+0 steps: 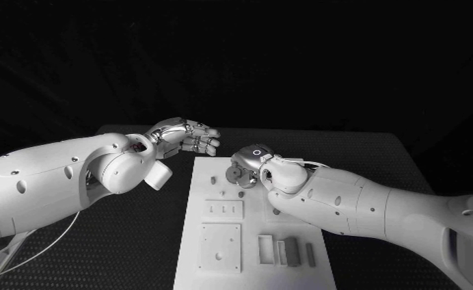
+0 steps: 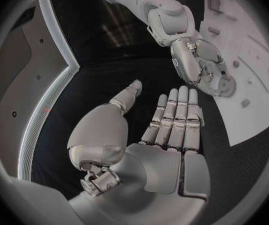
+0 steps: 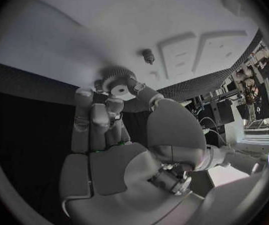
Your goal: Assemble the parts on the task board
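The white task board (image 1: pixel 296 235) lies in the middle of the black table. My right hand (image 1: pixel 254 165) hovers over the board's far end and pinches a round toothed gear (image 1: pixel 236 174) between thumb and fingers. The right wrist view shows the gear (image 3: pixel 116 82) in the fingertips, close to the board (image 3: pixel 78 30) and near a small peg (image 3: pixel 148 55). My left hand (image 1: pixel 184 135) floats beyond the board's far left corner, holding nothing. In the left wrist view its fingers (image 2: pixel 175 120) are stretched out straight with the thumb apart, facing the right hand (image 2: pixel 197 62) and its gear (image 2: pixel 223 88).
On the near half of the board sit a square plate, an open white box and two grey bars (image 1: pixel 287 252). A small peg (image 1: pixel 213 180) stands by the board's left edge. Black table surface (image 1: pixel 138 235) lies to the left of the board.
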`<state>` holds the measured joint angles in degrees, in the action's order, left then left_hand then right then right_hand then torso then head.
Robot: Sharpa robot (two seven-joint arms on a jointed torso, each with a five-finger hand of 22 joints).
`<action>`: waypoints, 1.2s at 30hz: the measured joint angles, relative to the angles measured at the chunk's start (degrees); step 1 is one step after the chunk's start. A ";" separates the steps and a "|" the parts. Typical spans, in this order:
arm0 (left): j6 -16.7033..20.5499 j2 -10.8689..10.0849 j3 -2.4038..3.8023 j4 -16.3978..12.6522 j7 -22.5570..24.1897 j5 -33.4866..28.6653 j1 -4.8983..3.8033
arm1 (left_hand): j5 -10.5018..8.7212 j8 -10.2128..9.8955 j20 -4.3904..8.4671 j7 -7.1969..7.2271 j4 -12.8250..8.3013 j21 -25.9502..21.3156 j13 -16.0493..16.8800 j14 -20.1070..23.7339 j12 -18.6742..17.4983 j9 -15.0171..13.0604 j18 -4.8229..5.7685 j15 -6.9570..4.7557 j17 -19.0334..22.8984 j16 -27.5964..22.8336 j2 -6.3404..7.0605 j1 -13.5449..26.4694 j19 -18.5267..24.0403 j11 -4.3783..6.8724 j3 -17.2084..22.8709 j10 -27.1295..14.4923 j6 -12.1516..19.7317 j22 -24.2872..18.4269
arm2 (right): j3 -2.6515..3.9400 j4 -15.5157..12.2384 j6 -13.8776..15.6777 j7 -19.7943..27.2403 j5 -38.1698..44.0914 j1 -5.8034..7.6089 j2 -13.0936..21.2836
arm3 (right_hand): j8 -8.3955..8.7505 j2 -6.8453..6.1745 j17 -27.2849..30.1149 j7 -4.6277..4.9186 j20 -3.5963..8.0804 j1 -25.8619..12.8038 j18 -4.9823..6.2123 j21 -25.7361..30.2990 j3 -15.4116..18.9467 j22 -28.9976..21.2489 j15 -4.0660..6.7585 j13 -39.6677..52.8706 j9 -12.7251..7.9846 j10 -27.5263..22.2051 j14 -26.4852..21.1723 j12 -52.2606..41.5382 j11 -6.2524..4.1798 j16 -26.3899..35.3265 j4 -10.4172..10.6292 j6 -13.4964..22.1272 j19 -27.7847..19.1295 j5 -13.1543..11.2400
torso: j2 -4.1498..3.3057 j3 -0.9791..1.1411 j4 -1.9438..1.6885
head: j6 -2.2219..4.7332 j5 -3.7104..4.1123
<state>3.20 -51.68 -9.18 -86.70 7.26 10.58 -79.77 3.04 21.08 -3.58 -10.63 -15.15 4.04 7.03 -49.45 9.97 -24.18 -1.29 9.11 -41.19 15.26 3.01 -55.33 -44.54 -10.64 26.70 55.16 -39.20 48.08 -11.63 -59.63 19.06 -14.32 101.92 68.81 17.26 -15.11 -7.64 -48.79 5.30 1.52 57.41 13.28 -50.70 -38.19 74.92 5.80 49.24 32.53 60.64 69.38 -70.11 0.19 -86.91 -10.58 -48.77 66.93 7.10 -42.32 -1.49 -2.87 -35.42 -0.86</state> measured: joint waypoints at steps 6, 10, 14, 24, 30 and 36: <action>0.00 -0.01 0.00 -0.01 -0.05 0.02 0.00 | 0.00 0.00 0.00 0.00 0.00 0.00 0.00 0.00 0.00 0.00 0.00 0.00 0.00 0.00 0.00 0.00 0.00 0.00 0.00 0.00 0.00 0.00 | -0.06 0.15 0.00 0.00 -0.34 -0.05 -0.08 | 0.34 0.01 0.00 0.00 0.00 0.00 0.00 0.00 0.00 0.00 -0.22 0.00 0.00 -0.22 -0.22 0.00 0.24 0.00 0.00 0.00 -0.17 0.00 | 0.01 0.00 0.04 | -0.18 -0.14; 0.00 -0.01 0.00 -0.04 -0.08 0.03 0.00 | 0.00 0.00 0.00 0.00 0.00 0.00 0.00 0.00 0.00 0.00 0.00 0.00 0.01 0.00 0.00 0.00 0.00 0.00 0.00 0.00 0.00 -0.05 | -0.10 0.26 -0.02 0.05 -0.76 -0.09 -0.10 | 1.30 -0.42 0.00 0.00 0.00 0.04 0.00 0.23 0.00 0.00 -0.54 0.07 -0.34 -0.22 -0.54 0.00 0.25 0.00 0.00 0.00 -0.18 0.00 | 0.02 0.00 0.10 | -0.21 -0.16; 0.00 0.24 0.00 0.14 -0.08 0.09 0.00 | 0.00 0.00 0.00 0.00 0.00 0.00 0.00 0.00 0.00 0.00 0.00 0.00 0.01 0.00 0.00 0.00 0.00 0.00 0.00 0.00 0.00 -0.05 | -0.13 0.29 -0.19 0.07 -1.11 -0.13 -0.11 | 2.72 -0.91 -0.10 0.01 -0.01 -0.02 0.00 0.47 0.00 0.00 -1.01 0.20 -1.10 -0.29 -1.02 0.00 0.49 0.22 0.00 0.01 -0.18 0.00 | 0.02 -0.01 0.13 | -0.27 -0.18; -0.04 1.35 -0.05 1.57 -0.08 0.22 0.01 | 0.00 0.00 0.00 0.00 0.00 0.00 0.00 0.00 -0.24 0.00 0.00 0.00 -0.04 0.00 0.00 0.00 0.00 0.00 0.00 0.00 0.00 -0.05 | -0.17 0.28 -0.62 0.14 -1.97 -0.20 0.15 | 3.76 -1.21 -0.20 1.40 -0.12 0.17 -0.01 0.55 0.00 0.00 -1.63 0.36 -1.84 -0.75 -1.23 0.00 0.96 0.21 0.64 1.40 -0.30 0.00 | 0.02 -0.07 0.25 | -0.35 0.08; -0.04 1.37 -0.05 1.73 -0.06 0.26 0.01 | 0.00 0.00 0.00 0.00 0.00 0.00 0.00 0.00 -0.24 0.05 0.00 0.00 -0.04 0.00 0.00 0.00 0.00 0.00 0.00 0.00 0.00 -0.04 | -0.19 -0.16 -0.51 0.26 -2.49 -0.23 0.70 | 3.93 -1.65 -0.20 1.78 -0.14 0.15 -0.01 0.55 0.00 0.00 -1.82 0.39 -2.11 -0.95 -1.42 0.00 1.16 0.21 0.64 1.78 -0.32 0.00 | 0.02 -0.01 0.23 | -0.40 0.15; -0.04 1.20 -0.05 1.82 -0.04 0.28 0.01 | 0.00 0.00 0.00 0.00 0.00 0.00 0.00 0.00 -0.24 0.05 0.00 0.00 -0.04 0.00 0.00 0.00 0.00 0.00 0.00 0.00 0.00 -0.04 | -0.20 -1.23 -0.04 0.41 -3.05 -0.25 1.75 | 4.14 -1.65 -0.19 1.97 -0.23 0.15 -0.02 0.55 -0.03 0.00 -1.82 0.38 -2.28 -0.97 -1.42 0.00 1.19 0.21 0.93 1.97 -0.40 0.00 | 0.05 0.04 0.15 | -0.40 0.10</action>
<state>3.16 -50.48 -9.23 -84.88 7.22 10.86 -79.75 3.04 21.08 -3.58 -10.63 -15.15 4.04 7.03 -49.45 9.73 -24.13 -1.29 9.11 -41.23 15.26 3.01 -55.33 -44.54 -10.64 26.70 55.16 -39.19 48.04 -11.83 -60.86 19.02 -13.91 98.87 68.56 19.01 -10.96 -9.29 -48.98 7.27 1.29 57.55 13.26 -50.15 -38.22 74.92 3.99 49.62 30.25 59.67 67.96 -70.11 1.38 -86.70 -9.66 -46.80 66.53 7.10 -42.27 -1.46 -2.71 -35.82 -0.76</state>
